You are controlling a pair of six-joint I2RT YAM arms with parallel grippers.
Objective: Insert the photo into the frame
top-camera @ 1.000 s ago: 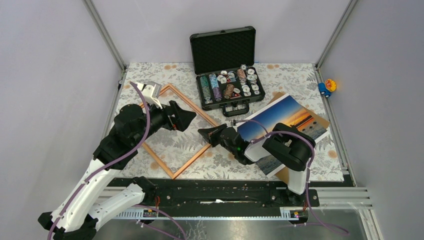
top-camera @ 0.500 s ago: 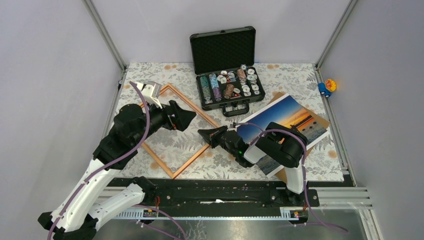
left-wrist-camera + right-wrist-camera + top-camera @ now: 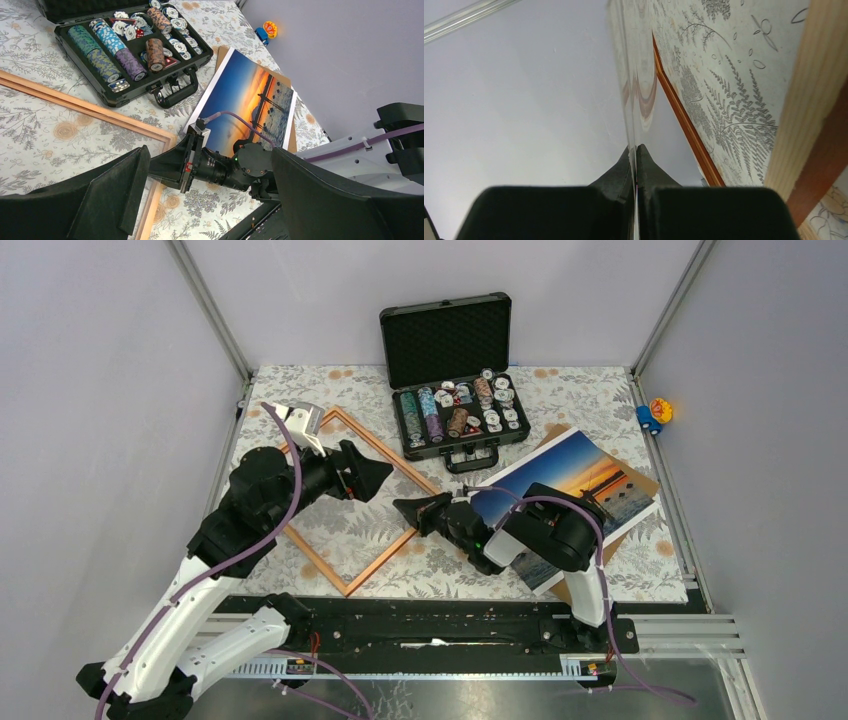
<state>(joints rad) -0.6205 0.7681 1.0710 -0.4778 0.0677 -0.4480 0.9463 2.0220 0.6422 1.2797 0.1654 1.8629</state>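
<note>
The floral-patterned table (image 3: 590, 390) carries everything; at its far middle stands the black hard case (image 3: 445, 340), lid upright, its tray holding stacks of poker chips (image 3: 452, 412). On the right half lies the photo (image 3: 572, 470), sunset side up and turned at an angle, resting on a brown cardboard backing board (image 3: 221, 57) whose edges show along its far and right sides; the right arm's links cover its near part. On the left half lies the frame (image 3: 405, 462), flat on the cloth and set as a diamond, close to the photo; its right corner lies under the right gripper. The left gripper (image 3: 372, 475) hangs above the frame's opening with its fingers spread wide and nothing between them. The right gripper (image 3: 405, 508) sits low, over the frame's right corner; its wrist view shows the fingers (image 3: 644, 160) pressed together on the edge of a thin clear pane (image 3: 631, 90), seen edge-on and mirroring the cloth and frame rail; the pane cannot be made out from above. A small orange and blue toy (image 3: 655, 412) sits beyond the table's far right edge.
</note>
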